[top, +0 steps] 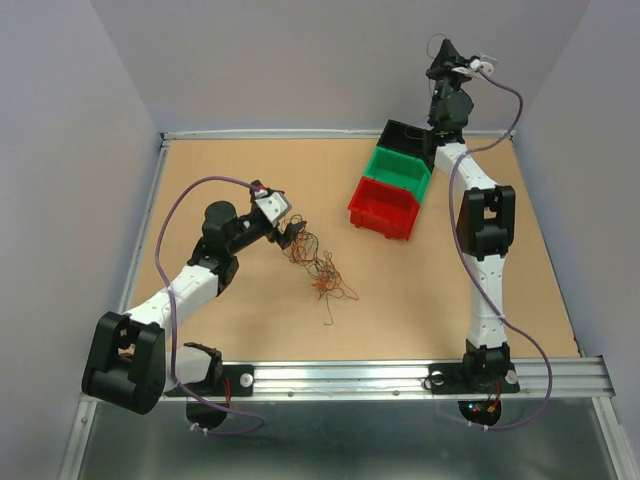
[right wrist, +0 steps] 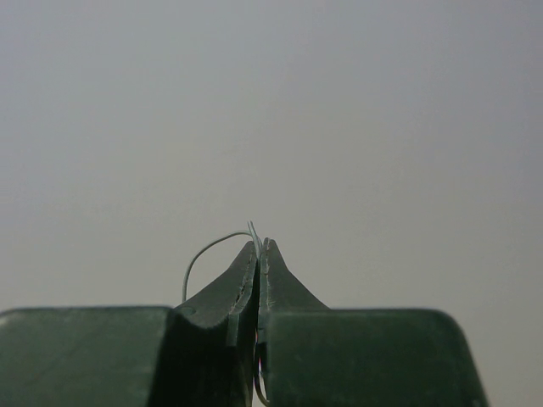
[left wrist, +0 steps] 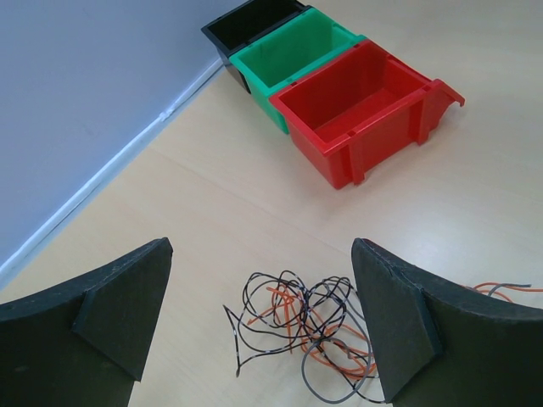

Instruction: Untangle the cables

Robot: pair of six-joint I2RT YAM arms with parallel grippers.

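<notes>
Our left gripper (top: 290, 226), jaws spread wide, hovered just beside the cables (top: 320, 268), whose tangle trailed off toward five o'clock. Our right gripper (right wrist: 260, 251), far off at one o'clock, pinched one thin strand (right wrist: 200, 254).

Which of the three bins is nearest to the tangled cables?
The red bin, at the row's end facing the tangled cables; the green bin and black bin lie beyond it.

Robot lab: walled wooden table (top: 420, 300)
</notes>
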